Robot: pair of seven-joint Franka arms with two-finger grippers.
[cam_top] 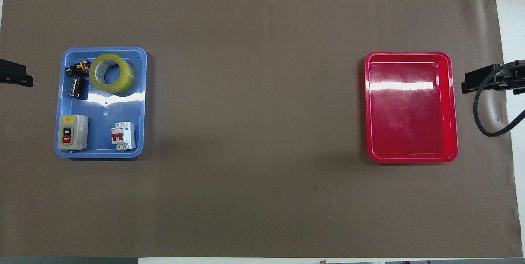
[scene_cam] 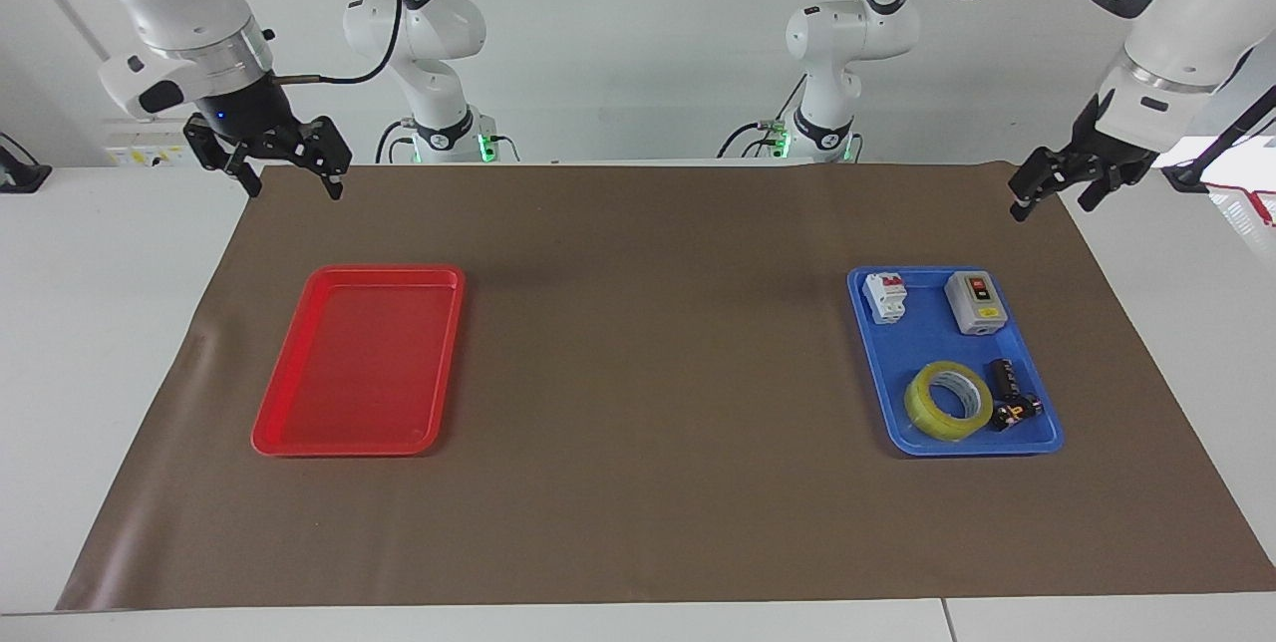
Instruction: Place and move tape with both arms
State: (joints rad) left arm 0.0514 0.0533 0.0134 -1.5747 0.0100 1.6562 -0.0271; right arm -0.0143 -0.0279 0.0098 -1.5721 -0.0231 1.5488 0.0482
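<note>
A: Where is the tape?

B: The roll of yellow tape (scene_cam: 948, 401) lies flat in the blue tray (scene_cam: 932, 348), in the part of the tray farther from the robots, toward the left arm's end of the table. Just beside it in the tray are a dark cylindrical capacitor (cam_top: 76, 86) and a small black part with orange markings (cam_top: 79, 67).

A: What else is in that tray?

B: A grey ON/OFF switch box (scene_cam: 975, 302) and a white circuit breaker with red levers (scene_cam: 885, 296), both nearer to the robots than the tape.

A: And the grippers?

B: The left gripper (scene_cam: 1053, 193) hangs in the air by the brown mat's (scene_cam: 648, 373) side edge at the left arm's end, fingers spread and holding nothing, well apart from the tray. The right gripper (scene_cam: 291, 177) hangs over the mat's side edge at the right arm's end, fingers also spread and empty.

A: The red tray?

B: The red tray (scene_cam: 299, 423) sits on the mat toward the right arm's end, with nothing in it.
</note>
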